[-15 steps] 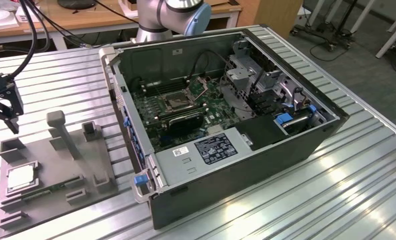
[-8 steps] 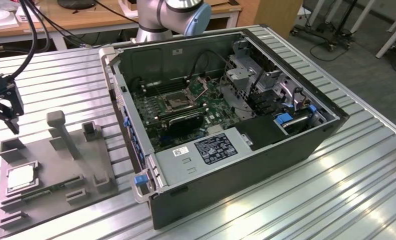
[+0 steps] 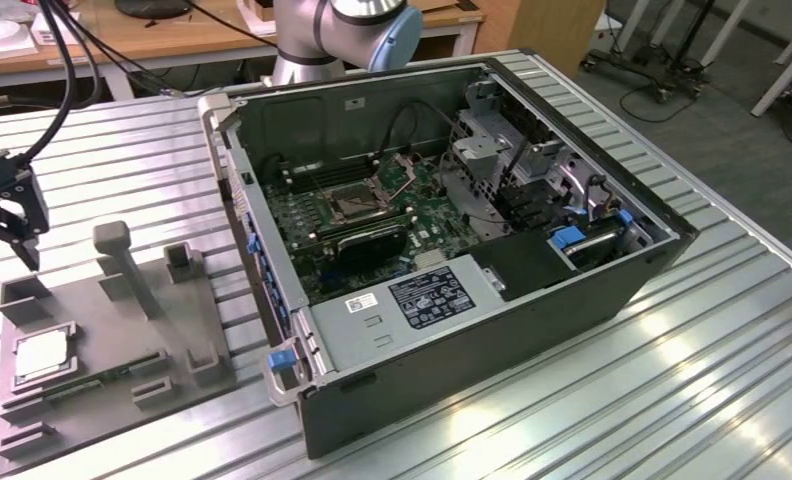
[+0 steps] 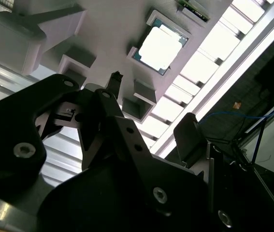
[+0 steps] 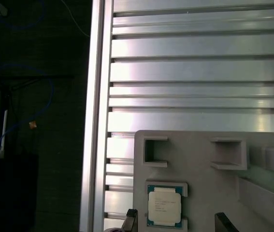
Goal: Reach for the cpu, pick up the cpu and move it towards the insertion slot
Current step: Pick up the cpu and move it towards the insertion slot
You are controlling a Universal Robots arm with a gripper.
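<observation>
Spread wide and holding nothing, the gripper (image 4: 152,98) hangs above the grey fixture (image 3: 116,335); in the first wrist view its fingers sit either side of the cpu (image 5: 164,207), so I judge it lined up for a straight descent. That cpu lies flat in its recess, untouched, with a tall post (image 3: 116,262) near the route out. Farther off stands the open case (image 3: 503,330), whose wall (image 3: 243,200) rises between fixture and slot (image 3: 347,203).

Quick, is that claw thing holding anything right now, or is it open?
Gripper: open, holding nothing; the cpu lies in the grey fixture, not gripped.
</observation>
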